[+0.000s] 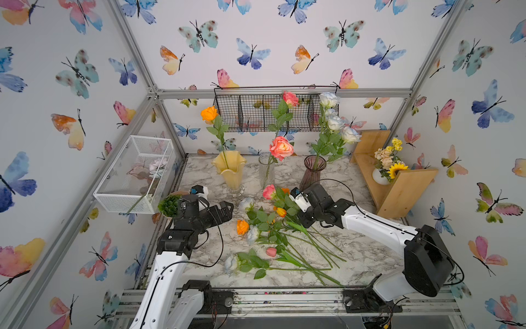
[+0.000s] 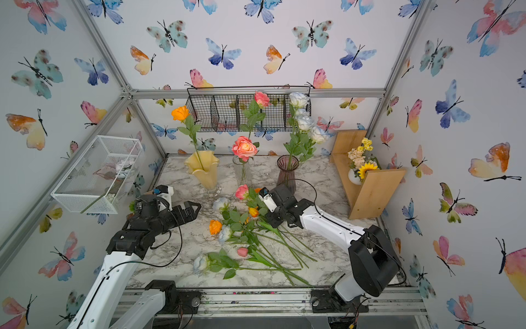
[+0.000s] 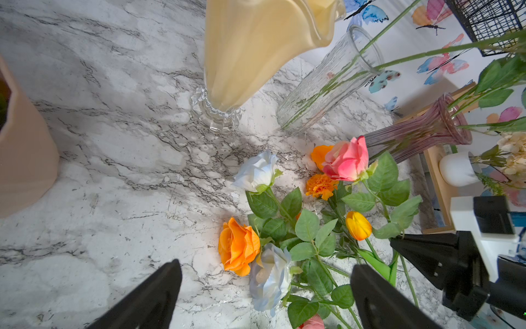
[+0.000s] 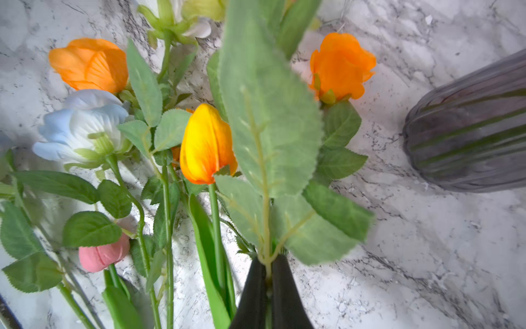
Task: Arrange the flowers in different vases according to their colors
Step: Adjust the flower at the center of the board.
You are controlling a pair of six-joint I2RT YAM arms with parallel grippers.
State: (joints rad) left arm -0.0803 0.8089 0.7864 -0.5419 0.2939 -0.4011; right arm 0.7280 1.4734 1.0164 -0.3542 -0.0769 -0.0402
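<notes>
Three vases stand at the back: the yellow ruffled vase (image 1: 229,168) holds an orange rose (image 1: 209,113), the clear ribbed vase (image 1: 266,171) holds pink roses (image 1: 281,148), and the purple vase (image 1: 313,171) holds white roses (image 1: 334,122). Loose flowers lie mid-table: an orange rose (image 1: 242,227), white roses (image 1: 252,234), an orange tulip (image 1: 281,211), a pink tulip (image 1: 271,251). My right gripper (image 4: 267,265) is shut on the leafy stem of a pink rose (image 1: 269,191), its bloom just off the table. My left gripper (image 1: 225,208) hangs open left of the pile, above bare marble.
A white wire basket (image 1: 133,173) hangs on the left wall. A succulent in a tan pot (image 1: 170,205) sits behind my left arm. At back right, a wooden shelf (image 1: 398,188) carries a sunflower bouquet (image 1: 390,163). A black wire basket (image 1: 256,112) hangs on the back wall.
</notes>
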